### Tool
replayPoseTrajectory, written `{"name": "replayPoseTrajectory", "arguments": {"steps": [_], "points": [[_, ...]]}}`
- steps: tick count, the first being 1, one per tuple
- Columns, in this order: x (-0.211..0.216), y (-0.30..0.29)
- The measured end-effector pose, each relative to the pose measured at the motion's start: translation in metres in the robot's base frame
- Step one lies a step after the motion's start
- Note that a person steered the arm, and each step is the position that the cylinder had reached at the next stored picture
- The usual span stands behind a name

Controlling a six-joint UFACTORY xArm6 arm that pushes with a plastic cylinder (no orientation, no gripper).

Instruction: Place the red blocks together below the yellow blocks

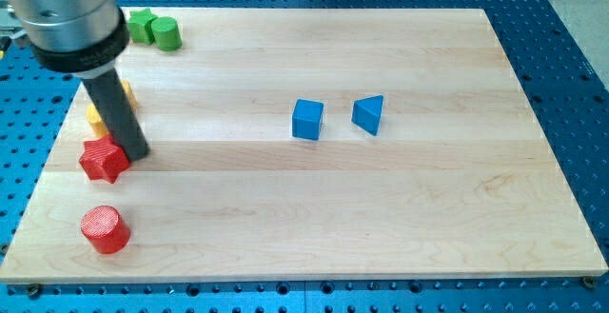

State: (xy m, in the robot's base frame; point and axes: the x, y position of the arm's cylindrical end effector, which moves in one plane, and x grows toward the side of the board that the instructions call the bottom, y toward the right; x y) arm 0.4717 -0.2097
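A red star block (103,160) lies near the board's left edge. A red cylinder (105,229) stands below it, near the view's bottom left. Yellow blocks (95,116) sit just above the red star, mostly hidden behind my rod; a sliver shows to the rod's right (127,92). My tip (135,151) rests at the red star's right side, touching or nearly touching it.
A green star (142,26) and a green cylinder (166,33) sit at the top left. A blue cube (307,119) and a blue triangular block (369,114) lie mid-board. The wooden board (400,208) lies on a blue perforated table.
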Motion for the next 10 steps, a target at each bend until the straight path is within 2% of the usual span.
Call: {"name": "replayPoseTrajectory", "arguments": {"steps": [2, 3, 4, 5, 6, 8, 9, 10], "points": [[0.048, -0.001], [0.038, 0.029], [0.107, 0.103], [0.145, 0.056], [0.139, 0.008], [0.112, 0.040], [0.110, 0.008], [0.092, 0.024]]}}
